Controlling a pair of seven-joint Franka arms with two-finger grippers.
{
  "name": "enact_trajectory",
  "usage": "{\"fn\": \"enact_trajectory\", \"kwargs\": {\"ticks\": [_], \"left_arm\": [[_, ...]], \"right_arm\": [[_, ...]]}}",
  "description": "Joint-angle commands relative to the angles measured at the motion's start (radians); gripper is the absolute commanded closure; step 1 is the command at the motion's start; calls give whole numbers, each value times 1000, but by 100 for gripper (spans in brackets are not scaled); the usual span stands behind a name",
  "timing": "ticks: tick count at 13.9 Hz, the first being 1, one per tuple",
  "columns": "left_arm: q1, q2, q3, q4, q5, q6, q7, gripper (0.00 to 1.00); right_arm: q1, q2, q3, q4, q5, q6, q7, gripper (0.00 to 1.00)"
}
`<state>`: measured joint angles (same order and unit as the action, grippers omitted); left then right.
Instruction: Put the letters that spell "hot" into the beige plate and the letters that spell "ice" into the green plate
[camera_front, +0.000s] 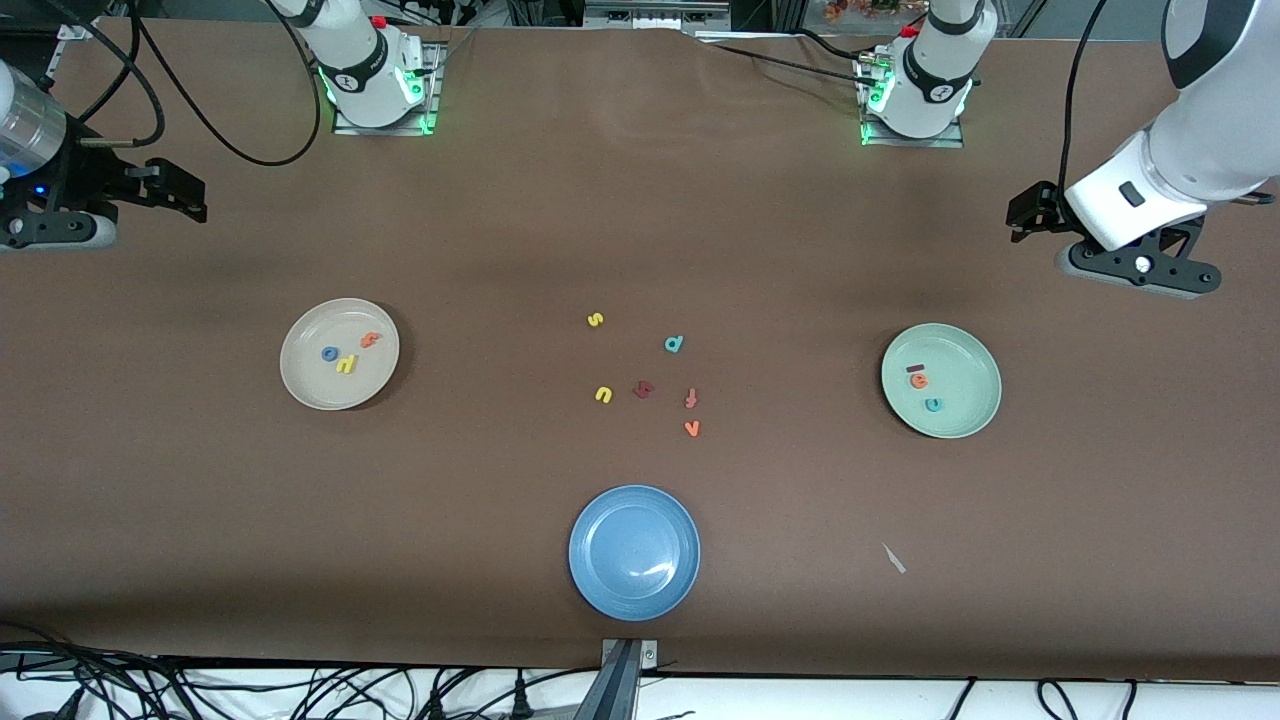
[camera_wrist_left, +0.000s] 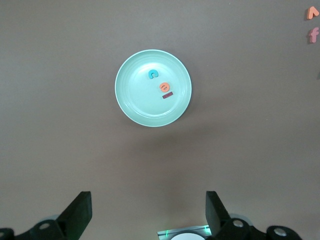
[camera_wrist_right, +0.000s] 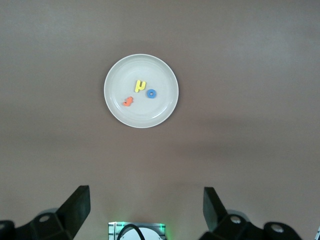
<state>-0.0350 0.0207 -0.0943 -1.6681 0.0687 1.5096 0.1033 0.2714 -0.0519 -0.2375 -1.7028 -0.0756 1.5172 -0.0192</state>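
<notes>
The beige plate lies toward the right arm's end and holds the yellow h, the blue o and the orange t. In the green plate, toward the left arm's end, lie the dark red i, the orange e and the teal c. My left gripper hangs open and empty over bare table, high up between the green plate and its base. My right gripper is likewise open and empty over bare table.
Loose letters lie mid-table: yellow s, teal d, yellow u, a dark red letter, reddish f, orange v. A blue plate sits nearest the front camera. A white scrap lies beside it.
</notes>
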Motion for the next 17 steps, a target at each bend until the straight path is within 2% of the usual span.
{"fn": "enact_trajectory", "kwargs": {"ticks": [1,6,17], "left_arm": [[0,-13,-10,8,20,3,9,0],[1,-13,-44,7,11,0,9,0],[53,-11,-32,65,3,0,21,0]], "right_arm": [[0,-22,-29,-31,51,27,-34,0],[-6,-8,-29,-32,62,43,-16,0],[-1,14,-29,-26,63,52,-4,0]]}}
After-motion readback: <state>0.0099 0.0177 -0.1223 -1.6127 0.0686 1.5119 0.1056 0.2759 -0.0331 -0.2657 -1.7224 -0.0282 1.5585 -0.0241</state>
